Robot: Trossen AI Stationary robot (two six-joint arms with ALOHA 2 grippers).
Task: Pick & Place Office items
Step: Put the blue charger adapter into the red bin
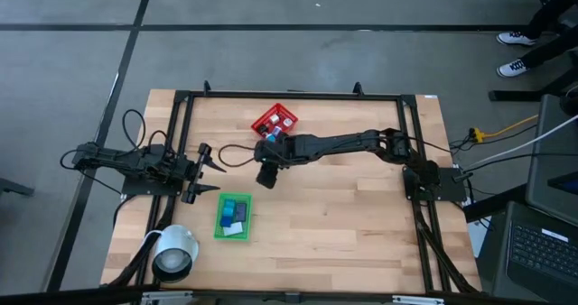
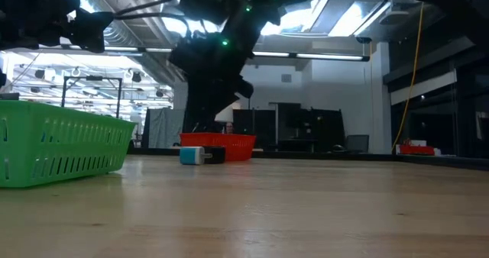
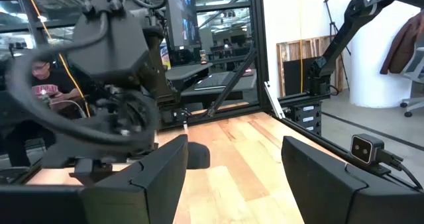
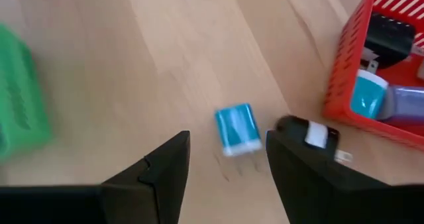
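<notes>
A small blue-and-white block (image 4: 237, 129) lies flat on the wooden table, with a black-and-white piece (image 4: 308, 132) next to it, both just outside the red mesh basket (image 4: 344, 78). The two pieces also show in the low view (image 2: 191, 156). The basket holds blue, purple and black bits (image 4: 381, 98). My right gripper (image 4: 227, 141) is open above the blue block, one finger on either side of it, touching nothing; in the high view it is near the basket (image 1: 267, 171). My left gripper (image 1: 209, 171) is open and empty at the table's left. The green tray (image 1: 233, 217) holds blue and white pieces.
A white-and-black round object (image 1: 174, 254) stands at the near left corner. The green tray (image 2: 61, 147) rises close by on the low view's left. A black frame (image 1: 289, 96) runs round the table. A person's feet (image 1: 513, 52) show on the floor beyond.
</notes>
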